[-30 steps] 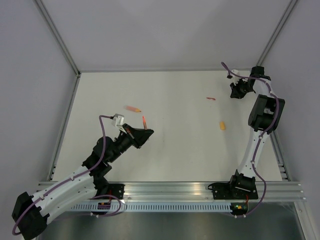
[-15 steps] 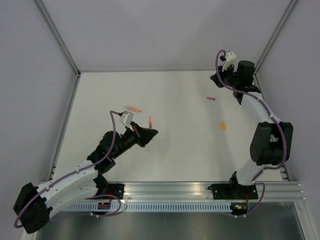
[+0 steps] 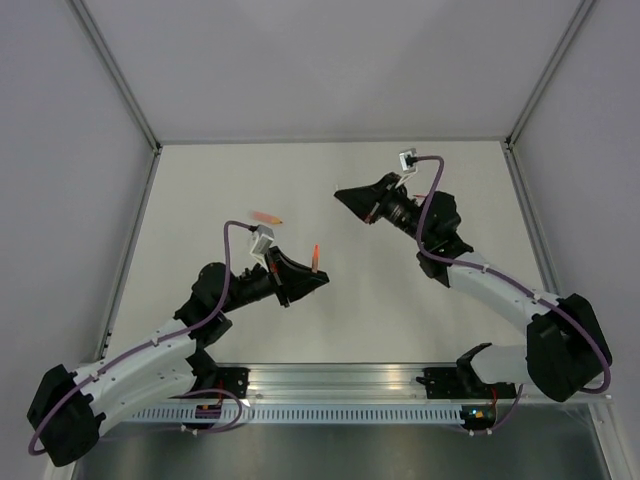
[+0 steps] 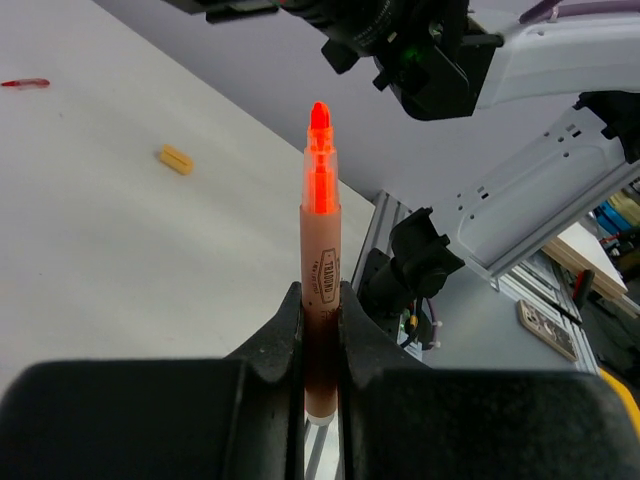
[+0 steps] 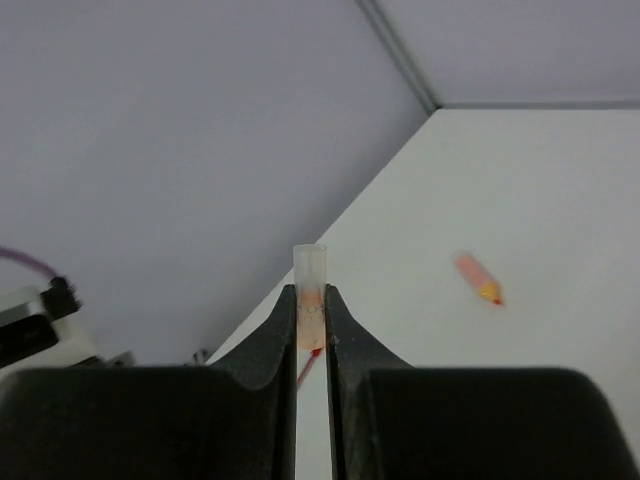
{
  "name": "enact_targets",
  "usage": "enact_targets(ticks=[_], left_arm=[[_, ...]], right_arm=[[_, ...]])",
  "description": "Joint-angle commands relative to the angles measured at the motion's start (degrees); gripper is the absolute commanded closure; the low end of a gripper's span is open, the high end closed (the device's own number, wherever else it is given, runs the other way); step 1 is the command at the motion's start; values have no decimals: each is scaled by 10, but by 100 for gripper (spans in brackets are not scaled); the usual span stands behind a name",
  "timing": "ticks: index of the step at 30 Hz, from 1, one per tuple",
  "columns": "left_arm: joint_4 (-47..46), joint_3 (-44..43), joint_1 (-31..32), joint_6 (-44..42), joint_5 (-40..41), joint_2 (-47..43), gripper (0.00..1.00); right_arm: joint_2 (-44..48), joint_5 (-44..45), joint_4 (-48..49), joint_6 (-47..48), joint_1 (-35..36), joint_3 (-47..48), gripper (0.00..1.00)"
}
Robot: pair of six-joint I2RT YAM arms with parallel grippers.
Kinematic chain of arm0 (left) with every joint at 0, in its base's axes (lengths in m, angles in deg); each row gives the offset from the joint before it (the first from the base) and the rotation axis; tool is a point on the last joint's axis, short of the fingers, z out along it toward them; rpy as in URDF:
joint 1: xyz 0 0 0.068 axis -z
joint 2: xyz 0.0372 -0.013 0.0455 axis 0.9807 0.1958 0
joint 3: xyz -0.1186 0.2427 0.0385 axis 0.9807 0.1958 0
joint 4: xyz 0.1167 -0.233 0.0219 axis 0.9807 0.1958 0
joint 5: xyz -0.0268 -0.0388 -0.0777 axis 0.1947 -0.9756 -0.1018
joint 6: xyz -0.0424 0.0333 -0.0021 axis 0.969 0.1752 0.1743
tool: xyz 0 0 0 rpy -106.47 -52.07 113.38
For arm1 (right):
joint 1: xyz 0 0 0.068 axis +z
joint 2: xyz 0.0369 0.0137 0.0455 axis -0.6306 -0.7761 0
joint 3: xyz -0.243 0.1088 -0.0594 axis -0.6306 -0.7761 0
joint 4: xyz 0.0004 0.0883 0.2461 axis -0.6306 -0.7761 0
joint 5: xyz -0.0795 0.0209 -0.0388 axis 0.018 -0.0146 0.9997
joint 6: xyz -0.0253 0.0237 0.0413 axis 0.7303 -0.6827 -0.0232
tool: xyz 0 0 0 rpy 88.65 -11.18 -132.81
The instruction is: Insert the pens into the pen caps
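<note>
Your left gripper (image 4: 320, 300) was clamped on an orange-pink pen (image 4: 320, 240), tip up and clear of the table (image 4: 100, 260). Your right gripper (image 5: 310, 300) pinched a pale cap (image 5: 309, 268), mouth outward, so you needed to bring the cap's bore in line with that tip before pressing home. The left wrist view showed a spare orange cap (image 4: 176, 159) and a red pen (image 4: 25, 82) lying on the table, both absent from the top view, which showed the two grippers apart.
</note>
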Motion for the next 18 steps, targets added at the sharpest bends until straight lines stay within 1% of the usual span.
enact_targets(ticks=[1,2,3,4,5,13,18], left_arm=[[-49,-13,0,-18,-46,12,98],[-54,-12,0,-17,-49,13,98],[-57,-11,0,-16,-50,14,98],[-58,-11,0,-15,-50,13,98],[-62,-10,0,-14,-53,13,98],[-80,4,1,-4,-48,-8,98],[-78,4,0,-3,-47,-9,98]], right_arm=[[46,27,145,-23,70,-25,100],[48,33,169,-21,96,-54,100],[53,35,195,-22,105,-67,100],[53,32,242,-22,114,-79,100],[54,31,259,-21,126,-92,100],[64,24,323,20,174,-124,100],[57,23,369,17,189,-139,100]])
